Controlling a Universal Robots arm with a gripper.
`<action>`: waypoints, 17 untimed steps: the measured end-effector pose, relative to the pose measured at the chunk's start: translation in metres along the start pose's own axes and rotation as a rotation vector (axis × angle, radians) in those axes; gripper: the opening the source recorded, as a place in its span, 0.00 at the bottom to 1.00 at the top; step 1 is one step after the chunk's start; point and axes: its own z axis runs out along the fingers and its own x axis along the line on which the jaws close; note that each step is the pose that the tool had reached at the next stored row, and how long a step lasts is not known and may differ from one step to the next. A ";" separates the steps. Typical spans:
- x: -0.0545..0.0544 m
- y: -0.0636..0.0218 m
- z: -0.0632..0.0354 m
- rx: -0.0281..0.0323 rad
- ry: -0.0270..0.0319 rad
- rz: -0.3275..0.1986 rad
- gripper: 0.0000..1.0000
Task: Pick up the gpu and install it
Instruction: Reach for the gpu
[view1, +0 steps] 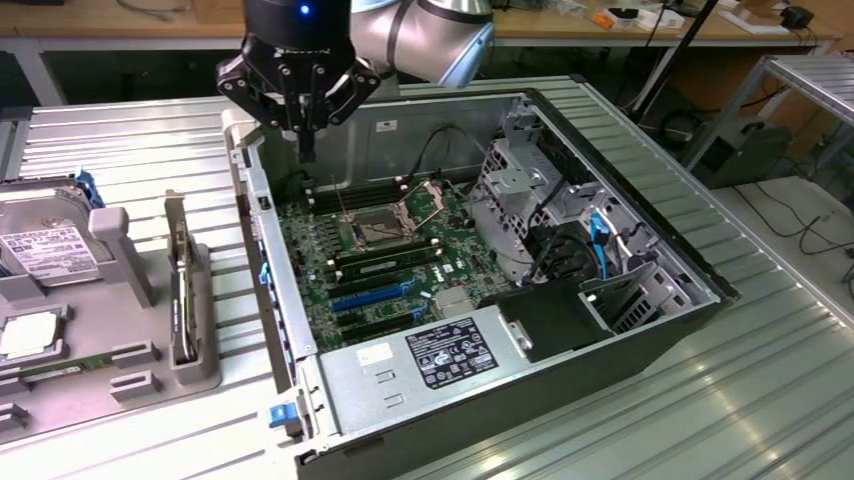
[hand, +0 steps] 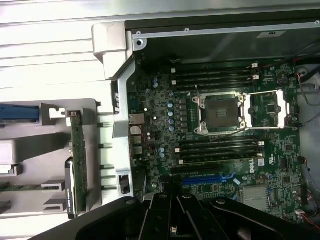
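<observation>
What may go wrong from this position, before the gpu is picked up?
1. The gripper is shut and hangs close to the case wall; moving low, it might strike it.
2. The gpu stands on edge in a grey holder; an off-centre grasp may tilt it.
3. The open processor socket could be damaged.

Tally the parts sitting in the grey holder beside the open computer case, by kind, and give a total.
gpu: 1
hard drive: 1
memory stick: 1
pale square part, kind unclear: 1
Total: 4
</observation>
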 end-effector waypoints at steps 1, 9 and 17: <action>0.001 -0.0001 0.0000 0.0000 0.0000 0.000 0.10; 0.010 -0.0007 -0.0002 -0.0001 0.0000 0.000 0.10; 0.019 -0.0014 -0.0005 0.0000 0.0000 0.000 0.10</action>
